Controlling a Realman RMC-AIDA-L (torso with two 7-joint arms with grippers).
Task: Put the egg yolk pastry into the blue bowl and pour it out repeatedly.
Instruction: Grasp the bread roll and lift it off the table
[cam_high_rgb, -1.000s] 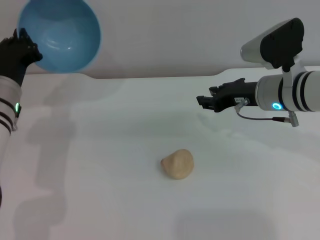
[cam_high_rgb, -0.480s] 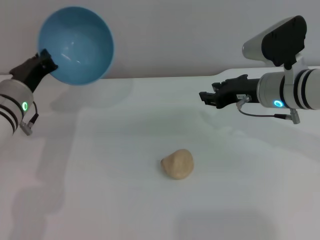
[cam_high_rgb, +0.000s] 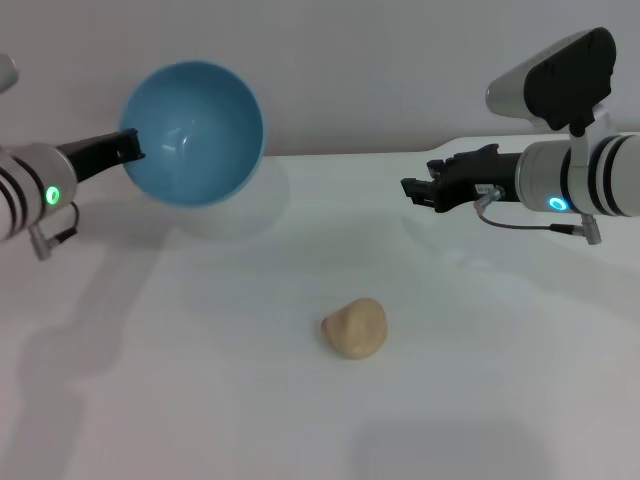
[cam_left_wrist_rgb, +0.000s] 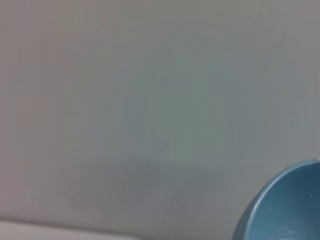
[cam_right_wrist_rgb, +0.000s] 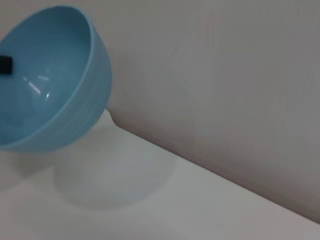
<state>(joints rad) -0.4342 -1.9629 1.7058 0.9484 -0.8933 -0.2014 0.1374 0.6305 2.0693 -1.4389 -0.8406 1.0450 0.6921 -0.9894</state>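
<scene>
The egg yolk pastry (cam_high_rgb: 355, 328), a small pale tan lump, lies on the white table near the middle, apart from both grippers. My left gripper (cam_high_rgb: 128, 146) is shut on the rim of the blue bowl (cam_high_rgb: 195, 132) and holds it tipped on its side above the table's far left, its empty inside facing the camera. The bowl also shows in the left wrist view (cam_left_wrist_rgb: 285, 207) and in the right wrist view (cam_right_wrist_rgb: 47, 80). My right gripper (cam_high_rgb: 415, 190) hovers at the far right, well above the table, holding nothing.
The white table (cam_high_rgb: 200, 380) ends at a pale wall (cam_high_rgb: 380, 70) behind. The bowl's shadow falls on the table below it.
My left arm has swung the bowl to the right and down toward the table. The right gripper has barely moved. The pastry has stayed in place.
</scene>
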